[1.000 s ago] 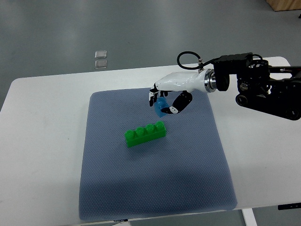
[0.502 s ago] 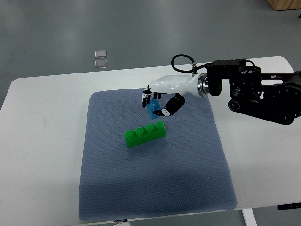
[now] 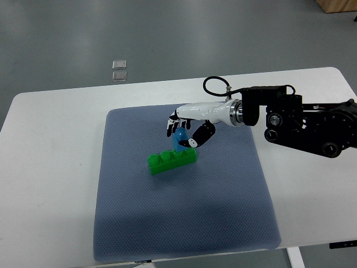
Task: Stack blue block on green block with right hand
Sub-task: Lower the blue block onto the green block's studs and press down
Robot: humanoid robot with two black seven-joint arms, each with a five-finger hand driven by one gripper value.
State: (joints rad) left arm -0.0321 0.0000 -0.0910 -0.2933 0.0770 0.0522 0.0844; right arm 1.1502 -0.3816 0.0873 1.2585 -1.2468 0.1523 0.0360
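A long green block [image 3: 172, 158] with studs lies at an angle on the grey-blue mat [image 3: 184, 212]. My right hand [image 3: 182, 135] comes in from the right edge and holds a small blue block [image 3: 180, 139] between its fingers. The blue block hangs just above the right part of the green block, very close to its studs; I cannot tell if they touch. The hand's thumb [image 3: 199, 137] curls under on the right side. My left arm is out of sight.
The mat covers the middle of a white table [image 3: 50, 167]. Two small clear squares [image 3: 119, 70] lie on the floor beyond the table's far edge. The black forearm [image 3: 304, 125] stretches over the table's right side.
My right hand has carried the blue block to the left and down, from behind the green block to just over its right part.
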